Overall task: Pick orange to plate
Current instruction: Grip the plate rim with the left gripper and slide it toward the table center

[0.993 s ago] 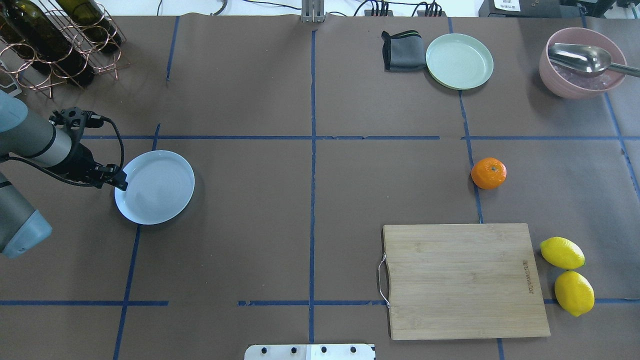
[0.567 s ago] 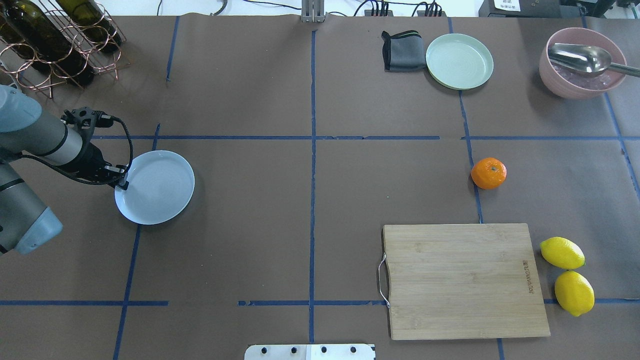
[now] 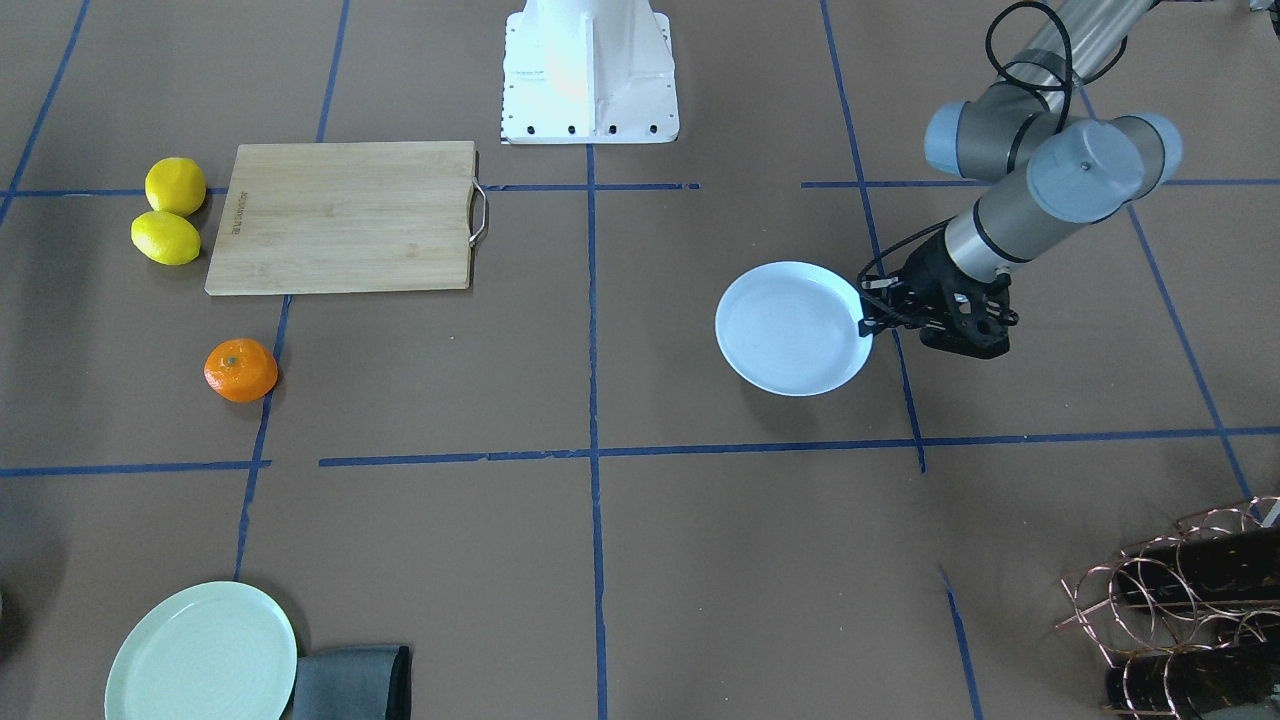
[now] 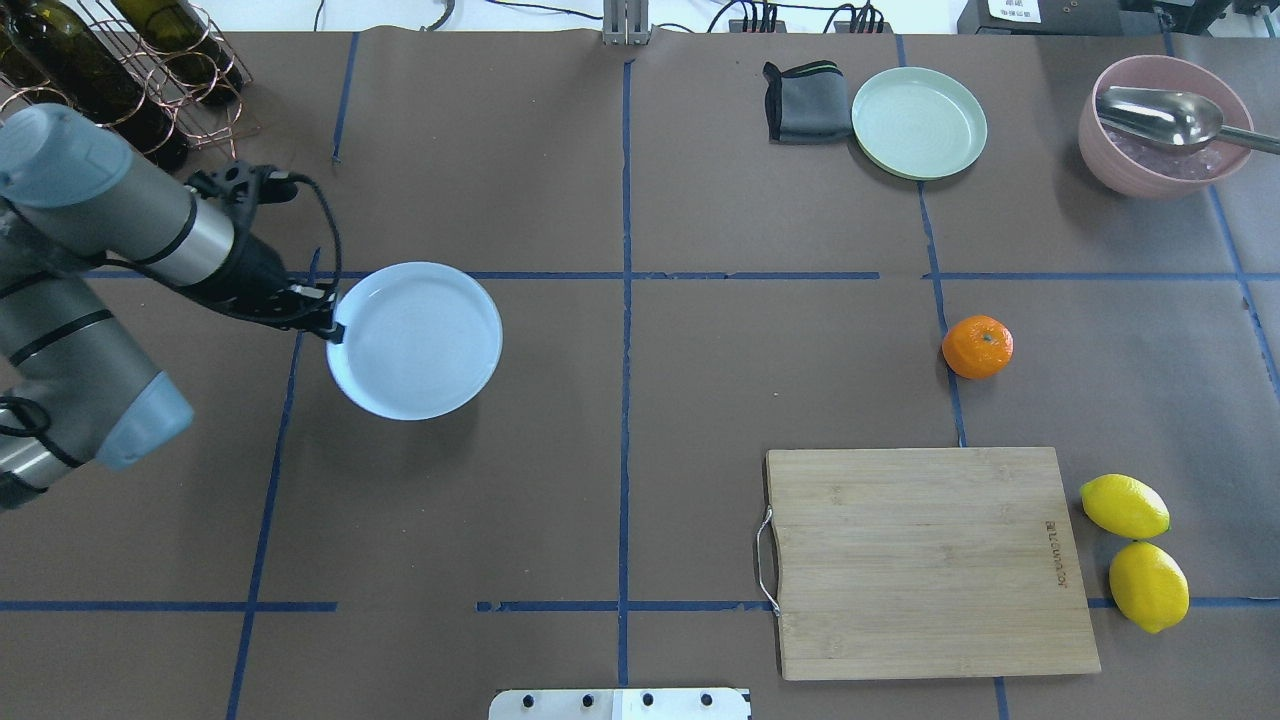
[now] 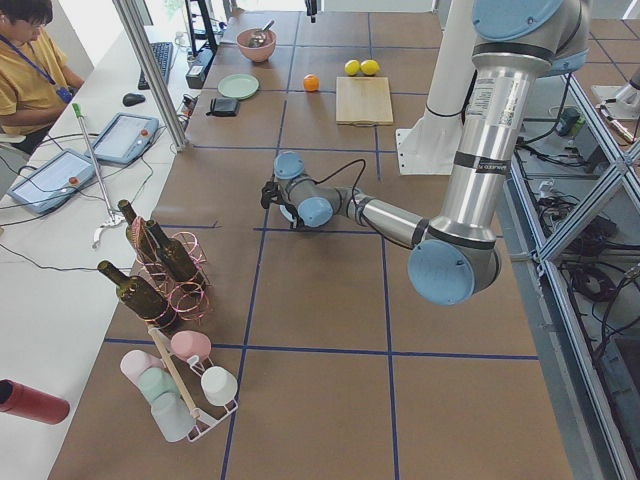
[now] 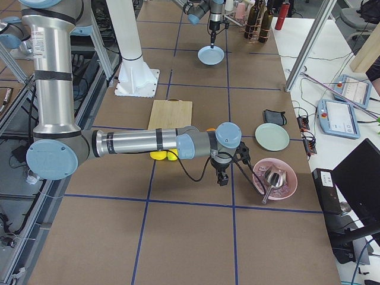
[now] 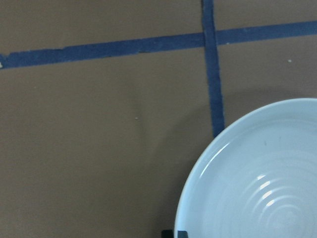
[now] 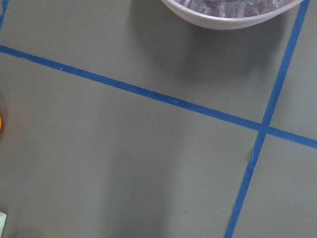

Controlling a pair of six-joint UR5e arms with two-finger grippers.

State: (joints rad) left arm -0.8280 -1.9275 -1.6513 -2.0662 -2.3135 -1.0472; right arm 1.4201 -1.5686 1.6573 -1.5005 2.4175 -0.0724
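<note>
The orange (image 4: 977,347) rests alone on the brown table on the right side, also seen at the left of the front view as the orange (image 3: 240,370). The pale blue-white plate (image 4: 415,340) is at centre-left, with my left gripper (image 4: 335,330) shut on its left rim. The wrist view shows the plate (image 7: 257,178) casting a shadow on the paper, slightly raised. My right gripper (image 6: 222,180) shows only in the right side view, low over the table between the orange and a pink bowl; it is open.
A wooden cutting board (image 4: 930,560) lies front right with two lemons (image 4: 1135,550) beside it. A pale green plate (image 4: 919,122), a grey cloth (image 4: 805,102) and a pink bowl (image 4: 1165,125) holding a spoon stand at the back right. A bottle rack (image 4: 120,70) is back left.
My left gripper has carried the plate to the right and a little farther back, from beside the left blue tape line toward the middle. The orange has not moved.
</note>
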